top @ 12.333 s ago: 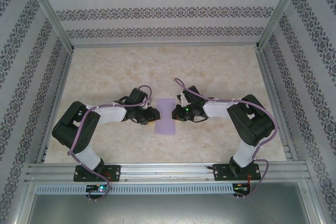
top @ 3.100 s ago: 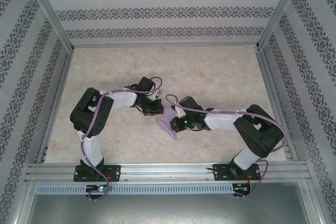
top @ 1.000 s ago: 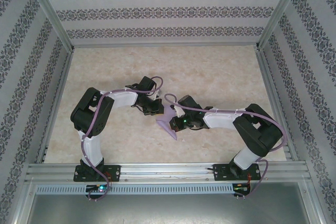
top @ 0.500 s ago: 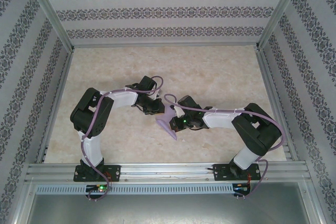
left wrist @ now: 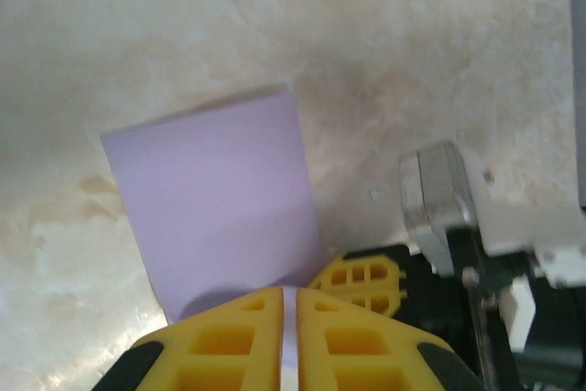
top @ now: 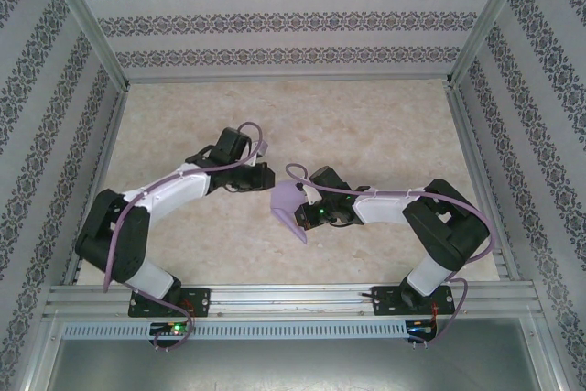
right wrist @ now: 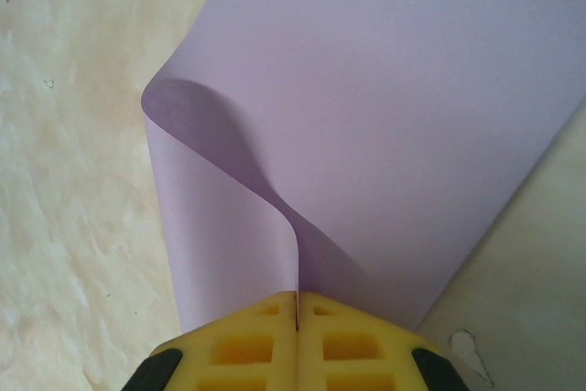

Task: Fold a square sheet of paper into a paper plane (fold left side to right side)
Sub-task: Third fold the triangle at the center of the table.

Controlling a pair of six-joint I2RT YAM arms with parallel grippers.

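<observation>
Withdrew left gripper, jaws slightly open, from square sheet of paper; kept right gripper clamped on its curled edge. Judged fold still soft; pressing flat probably next.

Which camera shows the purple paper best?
The right wrist view: the lilac paper looks big there, and its curled-over fold is clear. The left wrist view shows one flat part of it. The top view shows a small, far-off shape.
</observation>
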